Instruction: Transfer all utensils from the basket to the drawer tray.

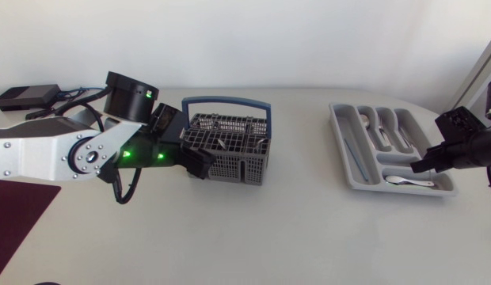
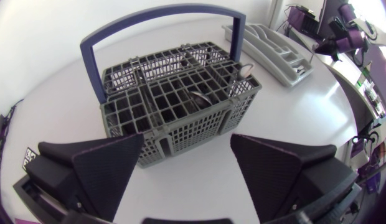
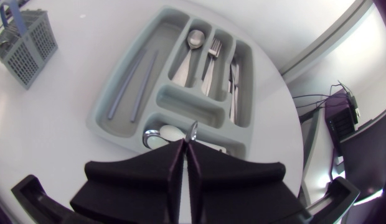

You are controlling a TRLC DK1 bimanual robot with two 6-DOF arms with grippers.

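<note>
On the right side of the white counter (image 1: 293, 214), my right end effector (image 3: 185, 163) is pinching a slim silver utensil (image 3: 192, 130) between nearly closed fingers, over the nearest compartment of the grey plastic drawer tray (image 3: 187, 104); only its wrist view is showing this. My left end effector (image 2: 190, 177) is standing spread wide before the grey mesh basket with a blue handle (image 2: 180, 134). Its wrist view is revealing silver cutlery (image 2: 199, 98) inside, which the head view is barely showing.

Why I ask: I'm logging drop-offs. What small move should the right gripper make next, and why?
Probably open and let go. The right gripper seems shut on a spoon by its handle, low over the tray compartment nearest it, so the drop looks short.
</note>
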